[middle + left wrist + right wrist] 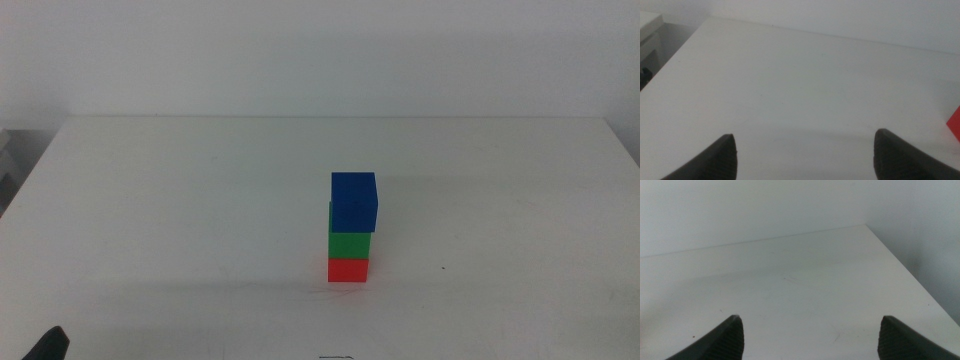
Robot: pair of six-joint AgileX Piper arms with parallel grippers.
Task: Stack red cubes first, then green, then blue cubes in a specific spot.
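1. With all three cubes already in one column, the red cube (348,270) sits on the white surface (180,200), the green cube (350,245) rests on it, and the blue cube (354,201) crowns the stack, a little right of centre in the middle view.
2. The blue cube appears set slightly off square from the green one beneath, overhanging a touch to the right; the column nonetheless stands upright.
3. The left pincer (805,155) hovers low over bare surface with its jaws spread wide and nothing between them; a sliver of the red cube shows at the edge of its wrist view, so the stack lies off to its side, well clear.
4. The right pincer (810,337) is likewise spread wide and empty, facing a far corner of the surface with no cube in its view.
5. Judged from this layout, the ordered stacking (red, green, blue) is complete and the step in hand is the retreat; the next move calls only for keeping both arms away from the column so it is not knocked
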